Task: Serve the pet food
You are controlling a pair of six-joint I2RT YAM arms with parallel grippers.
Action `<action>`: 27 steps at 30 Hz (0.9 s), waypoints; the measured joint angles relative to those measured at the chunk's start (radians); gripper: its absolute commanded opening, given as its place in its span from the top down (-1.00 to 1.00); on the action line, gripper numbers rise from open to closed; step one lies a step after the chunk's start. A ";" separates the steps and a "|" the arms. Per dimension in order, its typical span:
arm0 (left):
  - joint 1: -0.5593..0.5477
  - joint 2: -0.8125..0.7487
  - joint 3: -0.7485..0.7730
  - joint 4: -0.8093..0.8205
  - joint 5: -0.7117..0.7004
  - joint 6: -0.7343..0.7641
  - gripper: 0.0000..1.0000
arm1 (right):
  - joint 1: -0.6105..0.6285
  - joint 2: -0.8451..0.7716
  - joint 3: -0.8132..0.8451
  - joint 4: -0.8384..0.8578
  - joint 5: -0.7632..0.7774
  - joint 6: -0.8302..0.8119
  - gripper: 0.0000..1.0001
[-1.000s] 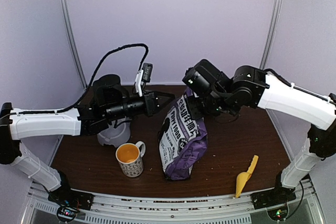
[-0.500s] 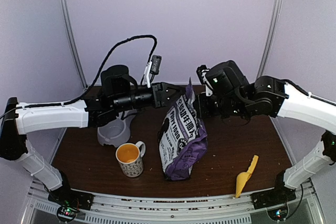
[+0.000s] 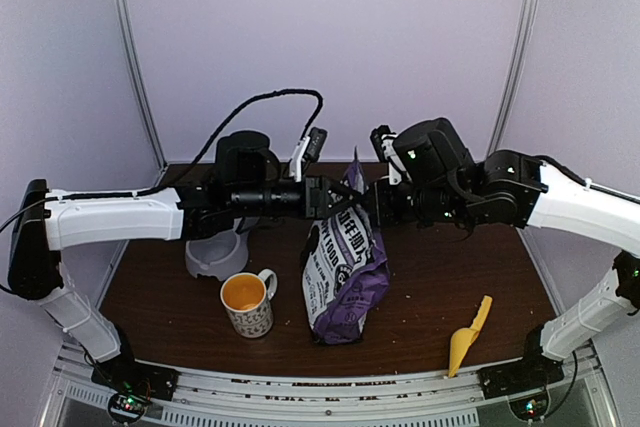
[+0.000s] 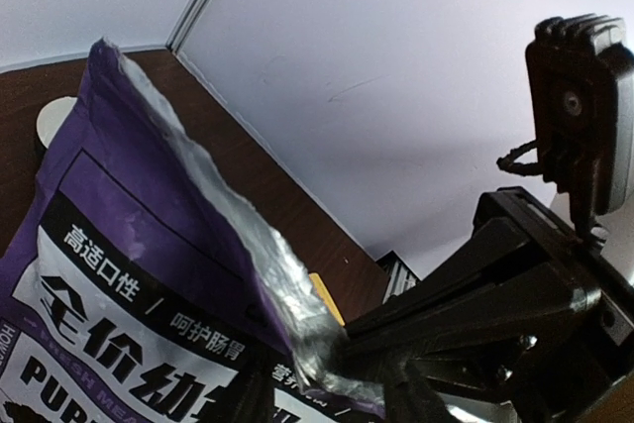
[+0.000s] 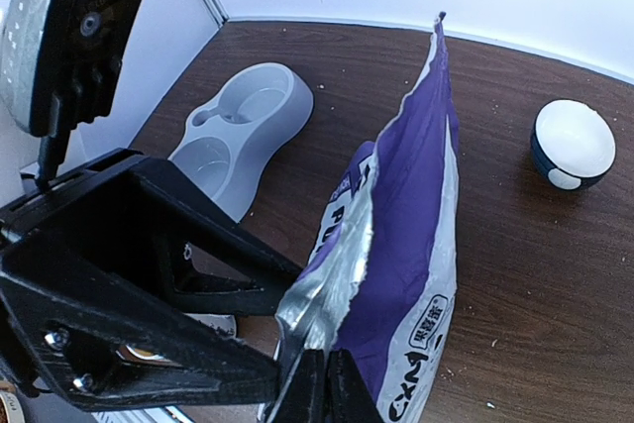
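A dark brown wooden counter (image 3: pixel 450 277) carries everything, with pale walls behind it. The two white-and-black arms reach in from either side and meet above its middle: the left arm (image 3: pixel 110 222) stretches across from the left edge, the right arm (image 3: pixel 580 202) from the right. The left end effector (image 3: pixel 340 197) sits at the top of the puppy food bag (image 3: pixel 345 272) with its fingers apart, one on each side of the torn silver-lined lip and not pinched together. The right end effector (image 5: pixel 319 383) faces it from the other side, its fingers closed together on that same silver edge. The purple bag, with a white label band and dark print, stands upright near the centre of the counter, its torn mouth held up between the two arms. The pellets inside cannot be seen. To the left of the bag and further back lies a grey double-bowl feeder (image 3: pixel 215 252), partly under the left arm. Just in front of the feeder stands a patterned mug (image 3: pixel 246 304) with an orange inside, its handle turned toward the bag. A yellow scoop (image 3: pixel 467 335) lies near the front edge on the right, well apart from the bag. In the right wrist view, a small dark bowl (image 5: pixel 573 143) with a white inside sits beyond the bag.
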 measured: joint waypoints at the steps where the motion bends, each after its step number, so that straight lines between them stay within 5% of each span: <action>1: 0.000 0.000 0.001 -0.011 0.000 -0.001 0.34 | 0.000 0.000 0.000 0.001 -0.001 0.000 1.00; 7: 0.000 0.006 0.002 -0.022 -0.002 -0.008 0.57 | 0.000 -0.003 0.000 0.005 -0.003 0.000 1.00; 12: 0.000 0.024 0.014 -0.020 -0.001 -0.023 0.99 | -0.003 -0.010 -0.006 0.003 -0.003 0.000 1.00; 18: 0.000 0.045 0.014 0.011 0.010 -0.050 1.00 | -0.003 -0.026 -0.023 0.012 -0.006 0.002 1.00; 20: 0.000 0.045 0.014 0.024 0.013 -0.058 1.00 | -0.003 -0.053 -0.056 0.033 -0.006 0.003 0.70; 23: 0.000 0.043 0.013 0.050 0.011 -0.067 1.00 | -0.003 -0.118 -0.117 0.078 -0.019 0.004 -0.17; 27: 0.000 0.029 0.006 0.068 -0.002 -0.070 1.00 | 0.012 -0.248 -0.229 0.189 -0.036 -0.034 -0.69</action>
